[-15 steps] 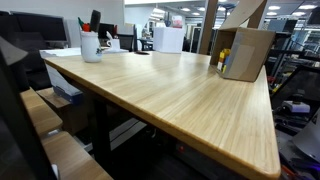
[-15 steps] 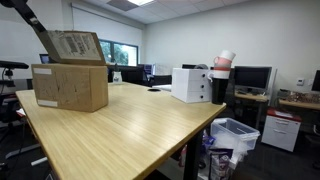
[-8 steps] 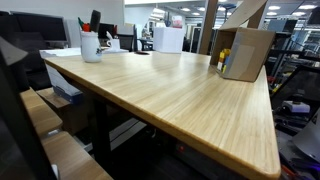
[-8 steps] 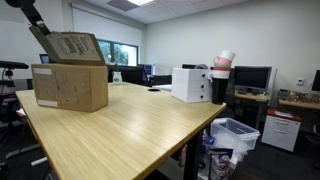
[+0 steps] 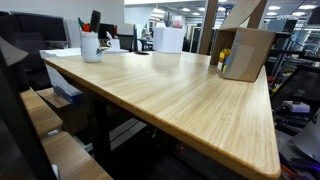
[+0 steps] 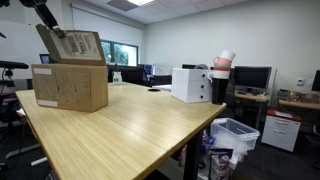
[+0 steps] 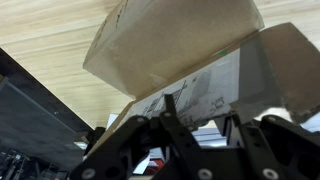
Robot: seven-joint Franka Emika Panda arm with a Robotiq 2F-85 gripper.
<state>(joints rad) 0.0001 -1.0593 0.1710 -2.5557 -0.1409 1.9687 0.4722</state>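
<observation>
A brown cardboard box [image 6: 70, 88] [image 5: 245, 55] stands near one end of the wooden table [image 6: 130, 130] [image 5: 170, 90]. Its labelled flap [image 6: 78, 46] [image 7: 195, 90] stands raised. My gripper [image 6: 52, 30] [image 7: 200, 108] comes down from above at that flap's upper edge. In the wrist view the two dark fingers [image 7: 168, 102] straddle the flap's edge, and the jaws stand part way closed with a gap between them. Another flap [image 7: 170, 40] folds outward beyond it. Whether the pads touch the cardboard is not clear.
A white mug with pens [image 5: 91, 45] stands at the far corner. A white drawer unit [image 6: 190, 84] sits at the table's other end, with stacked cups [image 6: 222, 62] beside it. Beside the table stand a bin [image 6: 235, 135] and monitors [image 6: 250, 77].
The arm has shifted right, up to the raised flap. The jaws have narrowed from wide open. The box has not moved.
</observation>
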